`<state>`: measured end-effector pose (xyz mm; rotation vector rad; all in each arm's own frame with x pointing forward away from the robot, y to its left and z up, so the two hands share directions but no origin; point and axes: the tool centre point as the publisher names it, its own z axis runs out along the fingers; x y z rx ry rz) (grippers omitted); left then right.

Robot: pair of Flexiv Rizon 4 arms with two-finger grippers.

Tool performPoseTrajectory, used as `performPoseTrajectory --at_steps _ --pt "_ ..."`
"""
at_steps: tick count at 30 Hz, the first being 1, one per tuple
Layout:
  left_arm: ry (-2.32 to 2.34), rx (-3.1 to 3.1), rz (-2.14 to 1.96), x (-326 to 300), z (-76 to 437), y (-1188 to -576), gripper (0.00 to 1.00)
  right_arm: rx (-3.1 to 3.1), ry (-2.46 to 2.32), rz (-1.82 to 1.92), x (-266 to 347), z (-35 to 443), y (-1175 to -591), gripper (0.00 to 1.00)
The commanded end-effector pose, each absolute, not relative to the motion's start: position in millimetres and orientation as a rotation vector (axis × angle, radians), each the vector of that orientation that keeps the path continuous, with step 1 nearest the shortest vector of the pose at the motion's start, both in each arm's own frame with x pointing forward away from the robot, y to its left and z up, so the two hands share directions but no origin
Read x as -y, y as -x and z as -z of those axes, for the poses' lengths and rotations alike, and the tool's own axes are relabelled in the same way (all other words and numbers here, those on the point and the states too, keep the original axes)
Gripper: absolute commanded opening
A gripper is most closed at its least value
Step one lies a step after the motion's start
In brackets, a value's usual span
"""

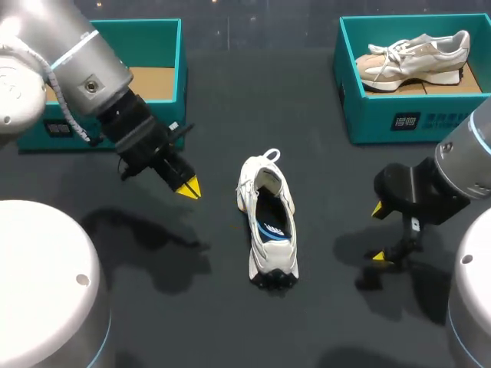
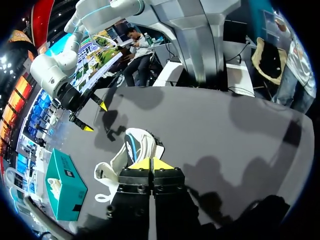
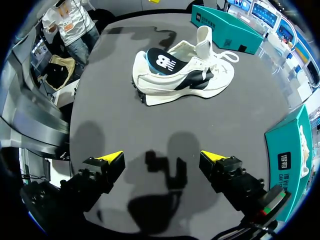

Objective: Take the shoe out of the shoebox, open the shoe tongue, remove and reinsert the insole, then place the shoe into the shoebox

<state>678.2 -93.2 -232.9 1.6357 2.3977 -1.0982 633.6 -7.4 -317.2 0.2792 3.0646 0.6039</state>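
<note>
the white shoe point(image 1: 268, 222) lies on the dark table point(image 1: 230, 100), outside the teal shoebox point(image 1: 157, 34). the left gripper point(image 1: 189, 187) hangs beside it, tips pressed together on nothing. across the shoe, the right gripper point(image 1: 379, 233) has its fingers spread wide.

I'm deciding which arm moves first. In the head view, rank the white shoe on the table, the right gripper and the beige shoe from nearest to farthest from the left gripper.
From the left gripper:
1. White shoe, beside it at the table's middle.
2. Right gripper, past that shoe, on the right.
3. Beige shoe, inside the teal box at the far right.
</note>
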Motion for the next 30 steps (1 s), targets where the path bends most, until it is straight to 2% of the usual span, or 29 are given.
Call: performPoseTrajectory --at_steps 1,7,16,18,26,30 --pt "-1.68 -2.424 1.079 96 234 -682 0.0 -3.061 -0.279 -0.603 8 317 -631 1.0" --pt "-1.826 -2.346 1.042 114 222 -687 0.0 -3.061 -0.279 -0.603 8 317 -631 1.0" --pt "-2.201 -2.239 0.794 163 224 -680 0.0 -3.061 -0.279 -0.603 8 317 -631 1.0" --pt "-2.285 -2.24 0.624 167 223 -682 0.0 -3.061 -0.279 -0.603 8 317 -631 1.0" --pt "-2.285 -2.24 0.624 167 223 -682 0.0 -3.061 -0.279 -0.603 8 317 -631 1.0" --pt "-2.363 -2.223 0.588 185 245 -673 0.0 -3.061 -0.279 -0.603 8 317 -631 1.0"
